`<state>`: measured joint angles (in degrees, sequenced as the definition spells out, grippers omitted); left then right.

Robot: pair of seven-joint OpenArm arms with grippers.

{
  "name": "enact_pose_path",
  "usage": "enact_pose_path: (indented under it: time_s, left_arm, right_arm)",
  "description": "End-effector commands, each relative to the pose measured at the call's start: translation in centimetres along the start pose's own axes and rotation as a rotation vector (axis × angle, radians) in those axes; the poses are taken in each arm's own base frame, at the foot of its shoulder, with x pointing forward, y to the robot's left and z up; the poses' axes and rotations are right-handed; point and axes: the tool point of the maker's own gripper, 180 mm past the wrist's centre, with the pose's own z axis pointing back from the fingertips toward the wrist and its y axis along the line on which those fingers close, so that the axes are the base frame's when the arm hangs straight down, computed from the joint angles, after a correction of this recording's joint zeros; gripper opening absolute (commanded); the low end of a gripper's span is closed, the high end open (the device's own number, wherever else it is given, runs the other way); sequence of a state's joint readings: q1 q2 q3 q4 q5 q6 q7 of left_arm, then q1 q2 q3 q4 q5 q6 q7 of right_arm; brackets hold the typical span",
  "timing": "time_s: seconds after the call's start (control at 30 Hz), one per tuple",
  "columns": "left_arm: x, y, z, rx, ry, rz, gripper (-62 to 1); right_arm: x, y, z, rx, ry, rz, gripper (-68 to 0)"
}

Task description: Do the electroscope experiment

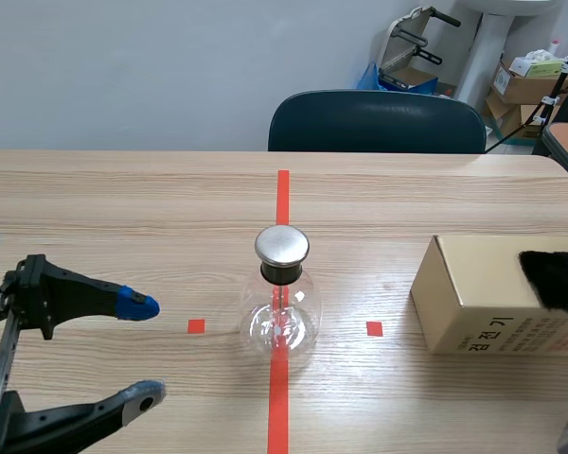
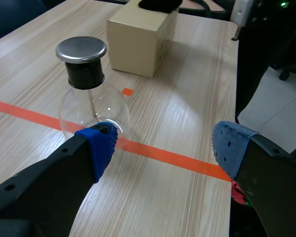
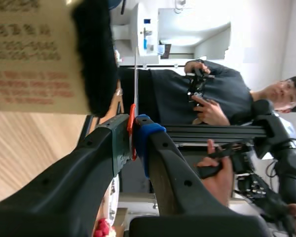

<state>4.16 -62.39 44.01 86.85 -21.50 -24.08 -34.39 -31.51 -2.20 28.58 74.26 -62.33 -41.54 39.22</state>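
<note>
**Desk:** Where does the electroscope experiment stand?

**Operator:** At the start, by my reading. The clear glass flask electroscope (image 1: pixel 282 284), with its black stopper and round steel cap, stands upright at the middle of the pale wooden table (image 1: pixel 123 208), on the orange-red line. My left gripper (image 1: pixel 142 352) hangs at its 8 o'clock, fingers part open, holding nothing. The tan cardboard box (image 1: pixel 473 293) sits at the flask's 3 o'clock, well apart, with a tuft of black fur (image 1: pixel 557 279) on top.

**Desk:** And the right arm?

**Operator:** It is barely in the scene view, so the wrist camera tells more. There my right gripper (image 3: pixel 134 121) pinches a flat white paddle with a red part (image 3: pixel 132 148) between its pads, just beside the box and fur. I take that for the thing to be charged, though I cannot tell for sure. What is left, as I judge it: rub it on the fur, bring it to the steel cap, and watch inside the glass.

**Desk:** Does any camera catch something alone?

**Operator:** In the left wrist view one blue pad (image 2: pixel 101 145) overlaps the flask; the scene view shows them apart. Only the right wrist view shows a person in dark clothing (image 3: pixel 207 98) holding a controller. The scene and left wrist views both show the dark blue chair (image 1: pixel 377 121) at the table's 12 o'clock.
</note>
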Motion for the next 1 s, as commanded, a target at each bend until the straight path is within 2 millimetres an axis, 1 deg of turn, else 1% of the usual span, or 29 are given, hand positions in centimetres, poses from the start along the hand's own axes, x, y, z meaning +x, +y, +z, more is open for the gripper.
enact_pose_path:
  time_s: [0.0, 0.17, 0.37, 0.5, 0.6, 0.7, 0.77, 0.9, 0.97]
  left_arm:
    - [0.8, -0.1, 0.1, -0.005, -0.025, 0.003, -17.6]
    - [1.3, 0.0, 0.4, -0.008, -0.034, 0.007, -17.6]
    - [1.3, -0.2, 0.5, -0.018, -0.031, 0.016, -17.6]
    - [1.9, 0.3, 1.1, -0.005, -0.054, 0.029, -17.6]
    - [2.4, 0.3, 1.4, -0.008, -0.075, 0.027, -17.6]
    - [2.7, 0.2, 1.6, -0.02, -0.085, 0.035, -17.6]
    - [2.7, 0.1, 1.6, -0.025, -0.087, 0.04, -17.6]
    - [2.9, 0.1, 1.7, -0.026, -0.094, 0.038, -17.6]
    - [3.1, 0.2, 1.8, -0.026, -0.104, 0.037, -17.6]
  right_arm:
    - [-0.5, -1.7, -0.9, -0.08, -0.001, 0.05, -66.9]
    - [-0.9, -0.2, -1.5, -0.054, 0.005, 0.041, -66.9]
    - [0.4, 1.3, -1.6, -0.002, -0.058, 0.076, -66.9]
    - [0.6, 1.9, -1.4, 0.019, -0.066, 0.077, -66.9]
    - [0.1, 2.1, -1.3, 0.024, -0.03, 0.072, -66.9]
    - [0.1, 2.2, -1.3, 0.026, -0.031, 0.071, -66.9]
    - [0.8, 2.3, -1.3, 0.028, -0.072, 0.07, -66.9]
    - [3.4, 2.6, -0.9, 0.039, -0.22, 0.075, -66.9]
    - [4.1, 3.0, -0.6, 0.06, -0.264, 0.096, -66.9]
